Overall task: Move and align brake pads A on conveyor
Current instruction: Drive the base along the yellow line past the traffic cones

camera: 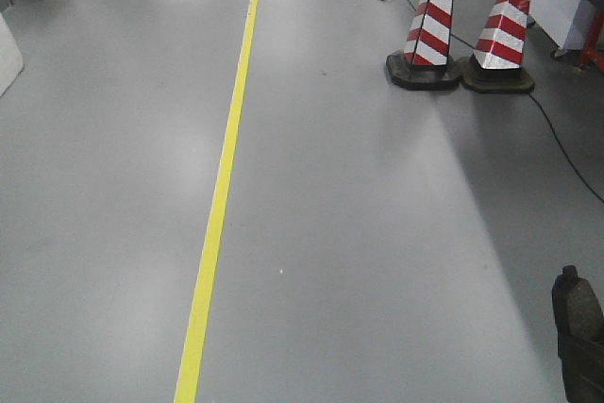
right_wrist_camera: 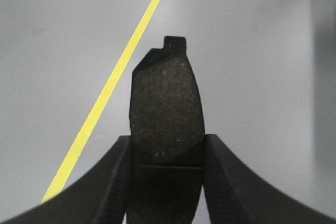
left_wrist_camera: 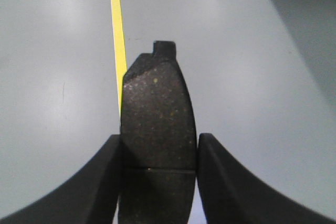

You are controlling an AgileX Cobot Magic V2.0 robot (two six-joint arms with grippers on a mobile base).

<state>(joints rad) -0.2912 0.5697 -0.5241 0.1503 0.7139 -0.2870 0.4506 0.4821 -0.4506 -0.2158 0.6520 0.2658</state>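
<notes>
Both arms loaded, in transit. Left pincer (left_wrist_camera: 159,179) is clamped on a pad (left_wrist_camera: 157,129): fingers (left_wrist_camera: 89,187) press its two long edges, at about the level of the centre groove. Friction face towards the camera, tabbed end pointing to the top of the frame. Edge grip leaves the flat faces free, so my guess is it's held that way to go down flat and be squared up afterwards.

Right pincer (right_wrist_camera: 167,179) mirrors it: closed on a second pad (right_wrist_camera: 167,124), same edge grip near the groove, tab at the top of the frame.

Both pads hang over bare grey floor (camera: 377,233), with the yellow line (camera: 219,205) behind them in both wrist views. Nothing is touching the floor.

No conveyor in any view. The front view shows mostly floor, the line, two striped cones (camera: 432,30) upper right and a cable, with some other objects along the top edges. A dark pad-like shape (camera: 578,304) sits at the lower right edge, probably one of the held pads, but I can't tell which.

Judgement: carry phase, with placing and aligning not started. The other two pads are out of view.
</notes>
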